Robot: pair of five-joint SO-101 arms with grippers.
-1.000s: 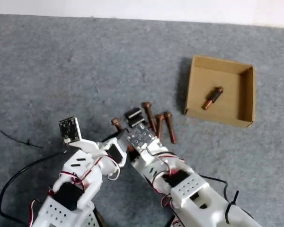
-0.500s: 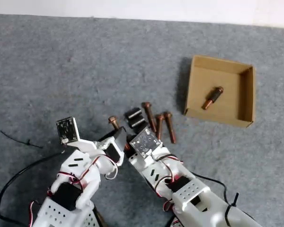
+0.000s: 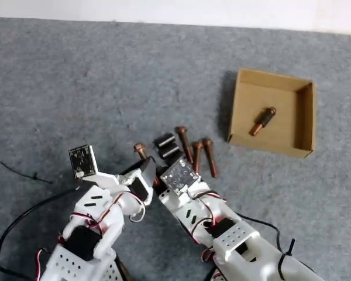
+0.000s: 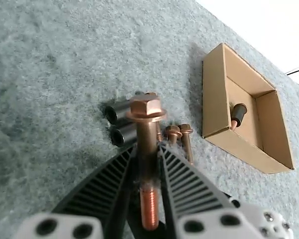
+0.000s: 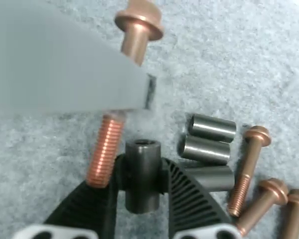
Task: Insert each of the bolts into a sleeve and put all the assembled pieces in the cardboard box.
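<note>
My left gripper [image 4: 147, 148] is shut on a copper bolt [image 4: 145, 112], gripped by its shank with the head pointing away from the wrist. My right gripper [image 5: 141, 167] is shut on a dark sleeve [image 5: 141, 174], whose open end faces away from the wrist. That sleeve sits right beside the threaded end of the held bolt [image 5: 105, 152]. In the high view the bolt [image 3: 140, 152] and both grippers meet near the table's middle front. Loose sleeves [image 3: 167, 146] and three bolts [image 3: 197, 153] lie just beyond. The cardboard box [image 3: 241, 105] holds one assembled piece [image 3: 262, 120].
The grey carpeted table [image 3: 105, 76] stretches wide to the left and back. A black cable [image 3: 23, 173] lies at the left. The box stands at the right, past the loose bolts [image 4: 179, 137].
The right arm has risen a little. The left gripper has kept the bolt nearly still. Over the last half second nothing visibly moved.
</note>
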